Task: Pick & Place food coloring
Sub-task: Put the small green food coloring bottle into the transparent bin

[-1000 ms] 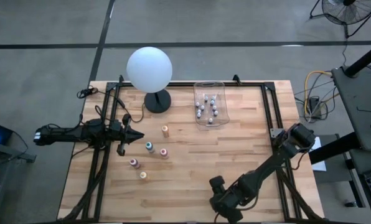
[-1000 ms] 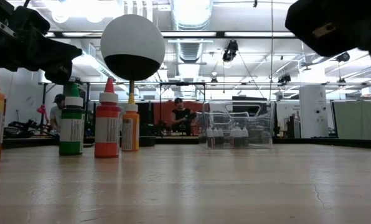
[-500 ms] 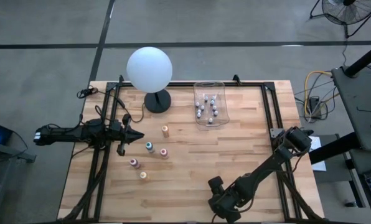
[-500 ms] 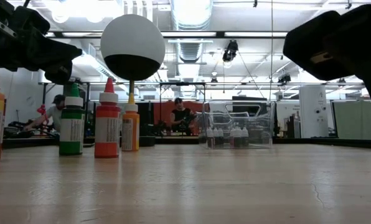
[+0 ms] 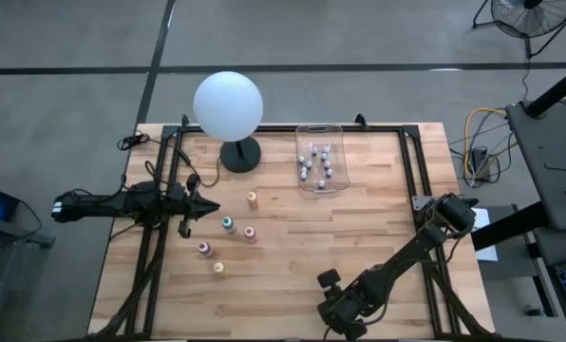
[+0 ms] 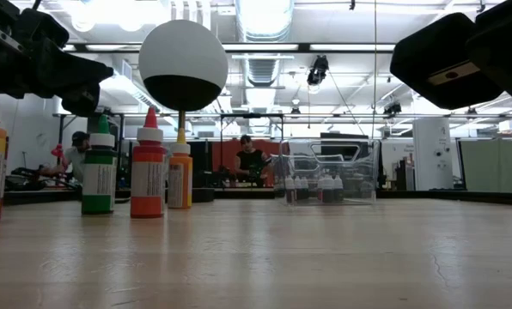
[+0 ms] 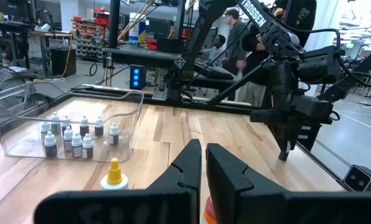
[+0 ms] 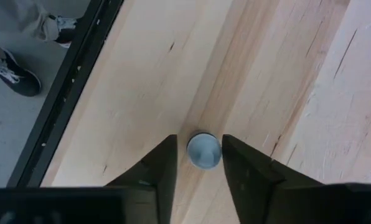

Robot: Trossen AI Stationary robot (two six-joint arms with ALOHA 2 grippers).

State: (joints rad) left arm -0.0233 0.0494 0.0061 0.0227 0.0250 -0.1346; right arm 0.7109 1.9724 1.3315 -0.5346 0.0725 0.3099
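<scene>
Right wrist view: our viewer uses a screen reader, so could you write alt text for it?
The right gripper points straight down at the wooden table, its two dark fingers flanking a small round pale-blue cap. A person's shoes show on the floor beyond the table's edge.

Wooden table (image 5: 378,228): globe lamp (image 5: 228,106), clear bin (image 5: 320,158), five colored bottles (image 5: 228,224) standing loose.

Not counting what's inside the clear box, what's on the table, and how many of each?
Big bottles: 5
Small bottle, between the right gripper fingers: 1
Lamp: 1
Box: 1
Total: 8
</scene>
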